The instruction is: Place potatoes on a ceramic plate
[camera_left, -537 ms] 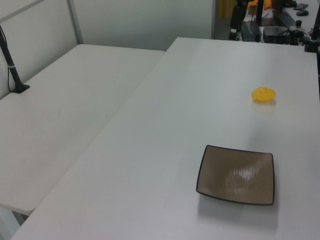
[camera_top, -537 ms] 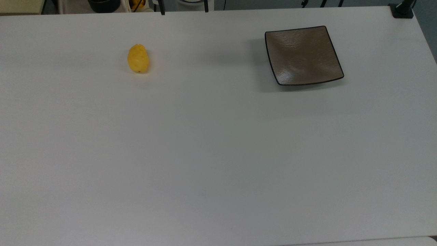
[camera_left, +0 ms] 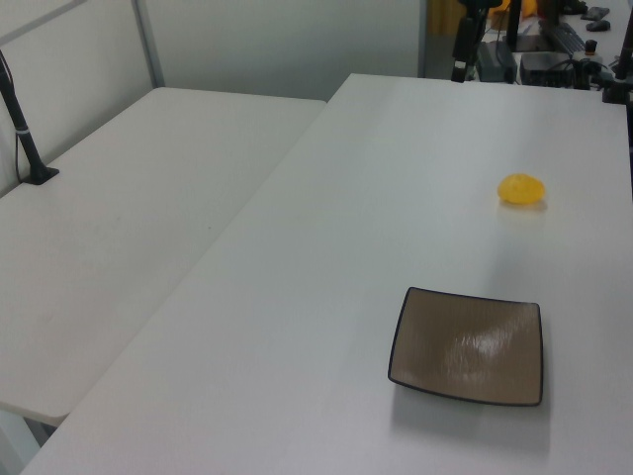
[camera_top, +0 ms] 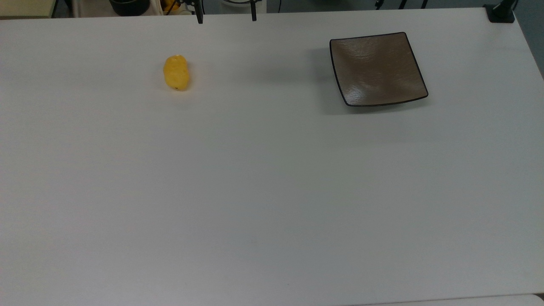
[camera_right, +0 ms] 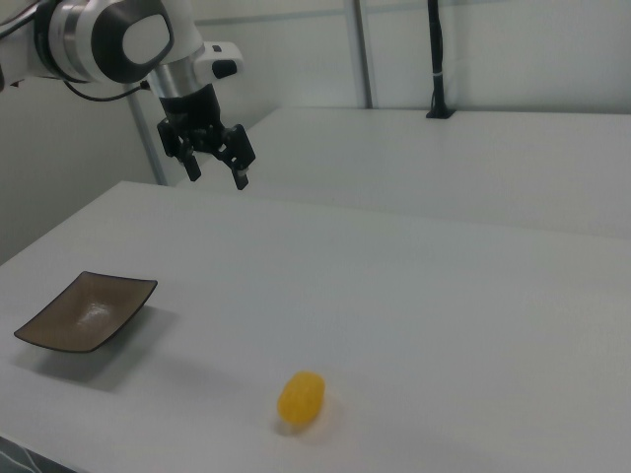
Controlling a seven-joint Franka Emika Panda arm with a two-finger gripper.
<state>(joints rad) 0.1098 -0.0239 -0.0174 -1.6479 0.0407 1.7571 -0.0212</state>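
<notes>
— Lying on its side on the white table [camera_top: 272, 191], the potato [camera_top: 176, 72] sits bare toward the top view's far left, long axis running near to far. Do you see it the same?

— Yes. In the left view the potato [camera_left: 520, 189] is at the far right of the table [camera_left: 326, 297], and in the right view it lies near the front edge, bright yellow-orange [camera_right: 301, 398]. Nothing touches it.

— And the ceramic plate [camera_top: 377, 69]?

— Square, glossy brown-grey, thin dark rim, corners turned up a little. It rests flat at the top view's far right, well apart from the potato, with bare table between them. The left view puts the plate [camera_left: 469, 345] near the camera; the right view has it at the near left [camera_right: 87, 310]. Nothing lies on it.

— Where is the gripper?

— In the right view the gripper [camera_right: 216, 170] hangs in the air at the far left, above the table's far side, its two dark fingers pointing down and spread wide, with nothing between them. It is well apart from both plate and potato.

— The top view?

— Two dark fingertips [camera_top: 199, 18] poke in at the far edge, set well apart, between the potato and the plate along that edge.
</notes>
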